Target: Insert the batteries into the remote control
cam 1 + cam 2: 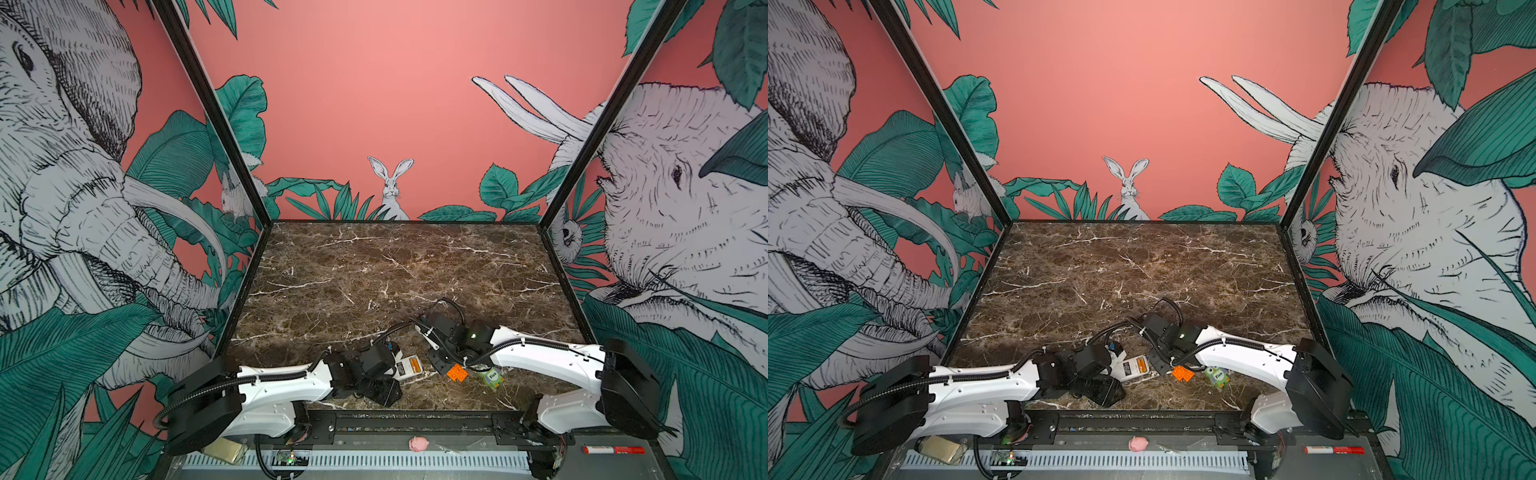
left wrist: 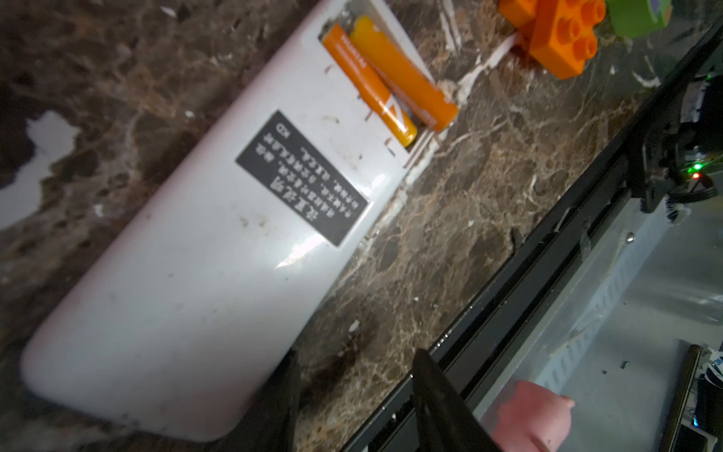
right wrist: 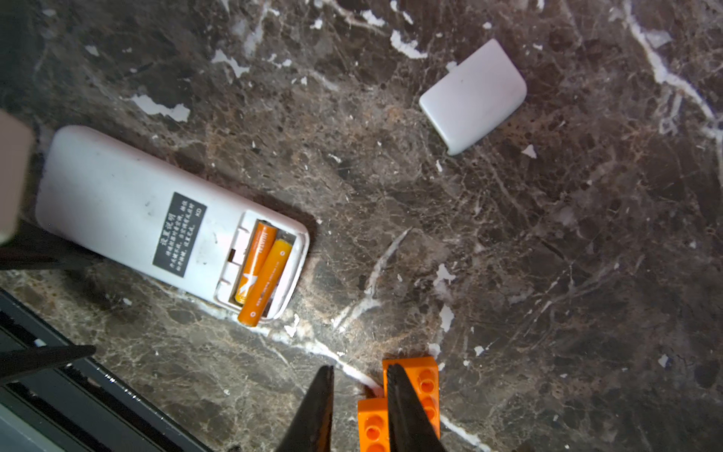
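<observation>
Three jungle-print walls [image 1: 395, 104] (elephants [image 1: 62, 208], rabbit [image 1: 390, 187]) ring the marble tabletop [image 1: 374, 270] — remote control [image 1: 409, 368] face-down.

White Chinese print headed "设置说明", with the letters "KD", fills the dark label [image 3: 179, 235] on the remote [image 3: 117, 203] ahead of the right gripper [image 3: 362, 368]. One battery [image 2: 367, 84] appears to read "HUATAI". The owl [image 1: 492, 376] beside that gripper says "Five".

1. The remote control [image 1: 409, 367] lies label-up on the marble surface [image 1: 395, 270], lower centre of the frame.
2. An orange brick [image 1: 457, 372] and a green owl toy [image 1: 491, 377] sit just right of it.
</observation>
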